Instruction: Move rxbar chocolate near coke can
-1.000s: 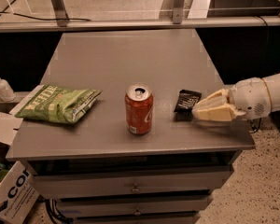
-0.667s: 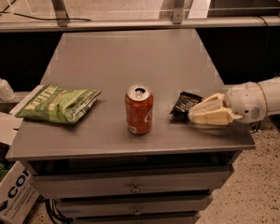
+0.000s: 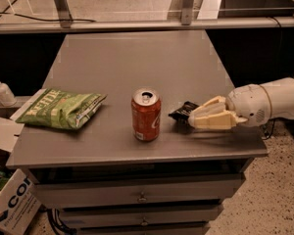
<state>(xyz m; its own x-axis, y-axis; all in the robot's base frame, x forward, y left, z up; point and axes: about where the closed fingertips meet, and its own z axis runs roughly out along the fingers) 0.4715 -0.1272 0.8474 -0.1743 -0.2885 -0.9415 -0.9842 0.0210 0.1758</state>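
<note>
One camera on it: the pincer point(image 3: 196, 116) comes in from the right, low over the counter point(image 3: 137, 58), clamped on the right end of the chocolate bar point(image 3: 182, 111). The bar is just right of the red can point(image 3: 146, 114), not touching. Placement looks close; next, lower and release.

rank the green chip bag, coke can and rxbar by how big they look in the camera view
1. green chip bag
2. coke can
3. rxbar chocolate: smallest, though the tool, reaching in from the right, covers its right end, so it shows less than its full size.
</note>
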